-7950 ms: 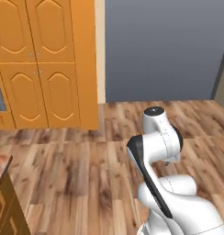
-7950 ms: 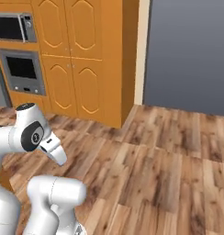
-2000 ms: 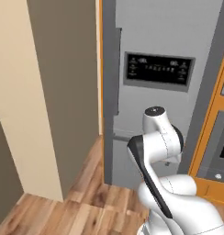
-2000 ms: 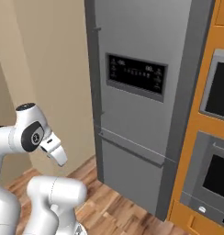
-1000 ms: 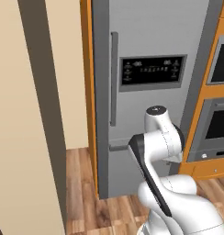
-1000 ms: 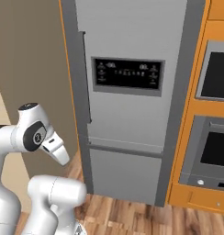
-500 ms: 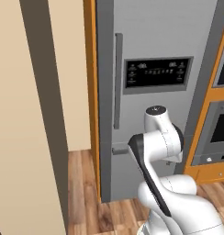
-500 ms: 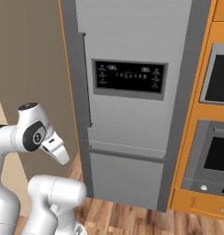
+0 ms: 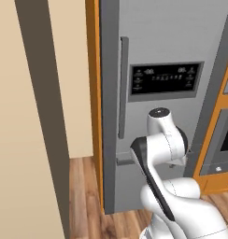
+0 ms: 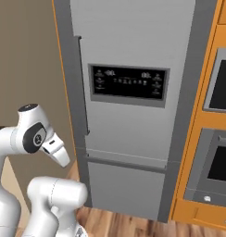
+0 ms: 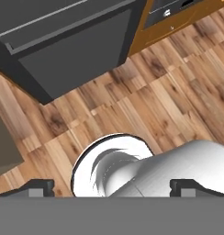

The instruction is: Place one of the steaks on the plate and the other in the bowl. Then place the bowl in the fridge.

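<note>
The tall grey steel fridge stands right in front of me with its doors shut. It has a black display panel and a long vertical handle. My arm is folded up close to the base. In the hand view my gripper points down at the floor, open, its fingertips wide apart with nothing held; the fridge's lower drawer front lies across the top. The steaks, the plate and the bowl are out of view.
Orange cabinetry with built-in ovens adjoins the fridge on the right. A beige wall rises close on the left. Wooden floor runs below the fridge.
The whole picture has shifted as the base drove: orange cupboards gave way to the fridge, which now stands closer and more squarely ahead. The arm keeps its folded pose, gripper still open.
</note>
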Motion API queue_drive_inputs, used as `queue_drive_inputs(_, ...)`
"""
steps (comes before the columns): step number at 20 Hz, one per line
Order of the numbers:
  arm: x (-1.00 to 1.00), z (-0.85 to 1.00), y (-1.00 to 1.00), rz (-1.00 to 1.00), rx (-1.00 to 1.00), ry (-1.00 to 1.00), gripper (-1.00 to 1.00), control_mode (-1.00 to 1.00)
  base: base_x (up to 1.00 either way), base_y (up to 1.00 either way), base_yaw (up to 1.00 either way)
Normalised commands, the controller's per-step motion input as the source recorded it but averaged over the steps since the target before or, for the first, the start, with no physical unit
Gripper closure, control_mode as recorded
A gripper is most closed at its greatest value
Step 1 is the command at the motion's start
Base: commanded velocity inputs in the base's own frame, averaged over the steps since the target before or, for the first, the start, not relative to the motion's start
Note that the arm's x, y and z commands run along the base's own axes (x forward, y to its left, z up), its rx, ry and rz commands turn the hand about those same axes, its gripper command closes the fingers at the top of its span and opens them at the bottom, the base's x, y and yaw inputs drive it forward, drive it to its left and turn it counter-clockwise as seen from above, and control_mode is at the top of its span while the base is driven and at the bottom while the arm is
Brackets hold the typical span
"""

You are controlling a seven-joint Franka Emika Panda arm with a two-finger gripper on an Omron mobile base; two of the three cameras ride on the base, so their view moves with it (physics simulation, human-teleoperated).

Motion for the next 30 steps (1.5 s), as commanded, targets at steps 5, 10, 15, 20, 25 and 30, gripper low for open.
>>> queue_drive_inputs(5, 0.0, 0.0, 0.0, 0.0, 0.0, 0.0, -1.0, 1.0, 0.44, 0.19, -0.02)
queue_drive_inputs(10, -0.11, 0.02, 0.01, 0.0, 0.0, -0.06, -1.0, -1.0, 0.0, 0.0, 0.0)
queue_drive_inputs(15, -0.03, 0.55, 0.04, 0.13, -0.05, -0.42, -1.0, -1.0, 0.0, 0.0, 0.0)
queue_drive_inputs(20, 0.26, 0.73, 0.0, 0.3, -0.03, -0.44, -1.0, -1.0, 0.0, 0.0, 0.0)
queue_drive_inputs(25, 0.57, 0.62, 0.1, 0.36, -0.03, -0.11, -1.0, -1.0, 0.0, 0.0, 0.0)
queue_drive_inputs(30, -0.12, 0.26, 0.05, 0.23, -0.05, -0.1, -1.0, -1.0, 0.0, 0.0, 0.0)
